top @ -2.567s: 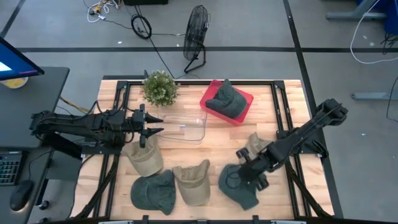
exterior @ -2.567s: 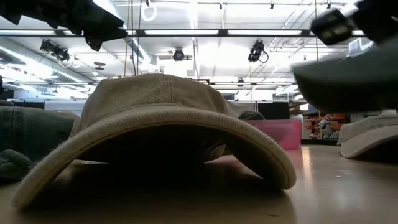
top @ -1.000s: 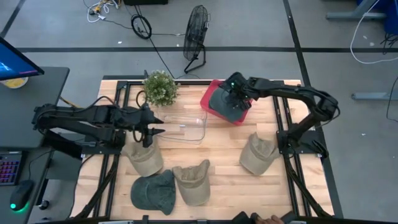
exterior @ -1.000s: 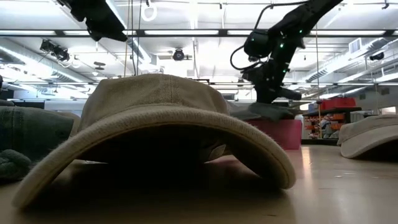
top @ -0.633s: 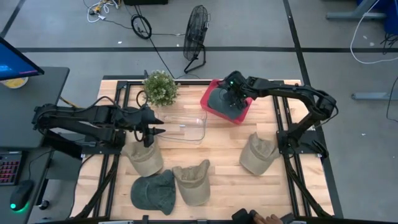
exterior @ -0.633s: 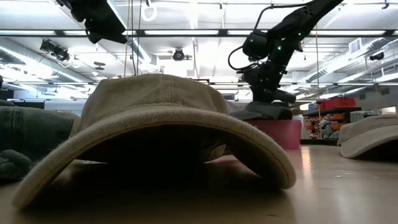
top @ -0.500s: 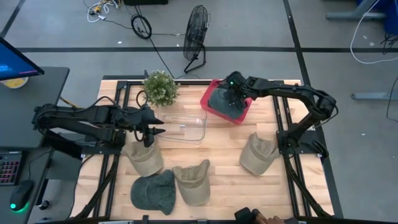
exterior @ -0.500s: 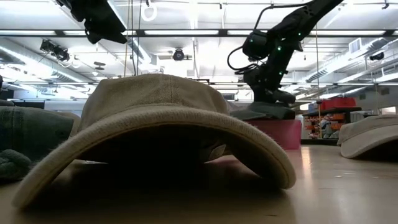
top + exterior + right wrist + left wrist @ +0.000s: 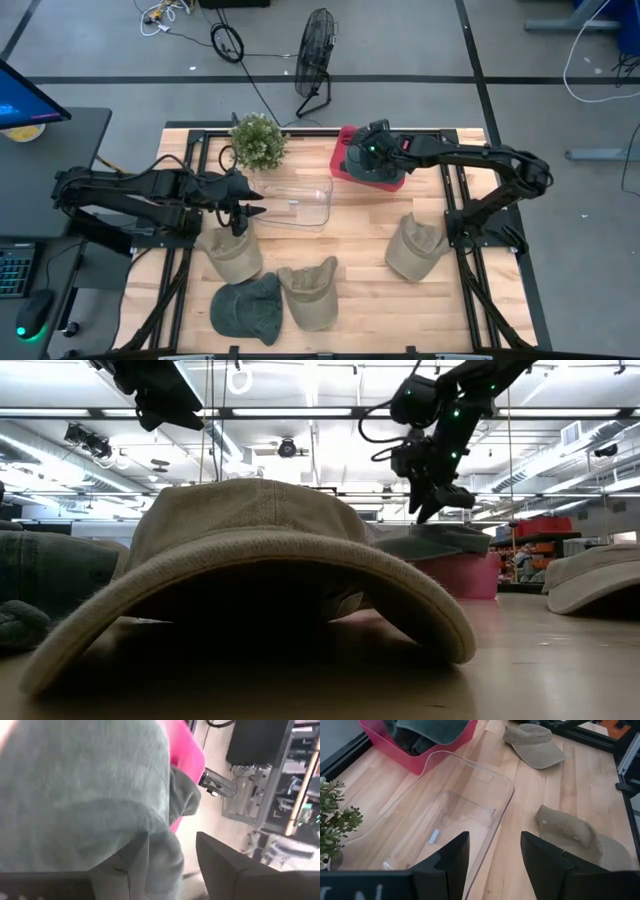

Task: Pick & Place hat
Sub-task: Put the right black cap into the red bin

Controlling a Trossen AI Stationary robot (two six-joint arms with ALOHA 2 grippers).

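A dark green hat (image 9: pixel 440 542) lies on top of the pink bin (image 9: pixel 468 575) at the table's far side, its brim sticking out over the bin's rim; another green hat lies under it (image 9: pixel 415 742). My right gripper (image 9: pixel 436 505) hangs open just above it, and the hat (image 9: pixel 90 780) fills the left half of the right wrist view. My left gripper (image 9: pixel 252 204) stands open in the air over the clear tray (image 9: pixel 455 815), holding nothing. Three tan hats (image 9: pixel 232 256) (image 9: pixel 310 292) (image 9: pixel 415 247) and one green hat (image 9: pixel 248 308) lie on the table's near half.
A potted plant (image 9: pixel 257 140) stands at the far left, beside the clear tray (image 9: pixel 300 203). A black frame (image 9: pixel 455 200) runs around the wooden table top. Bare wood shows between the tray and the hats near the front.
My right gripper has opened and let go of the green hat, then risen a little above it. The hat has dropped onto the pink bin and lies there still.
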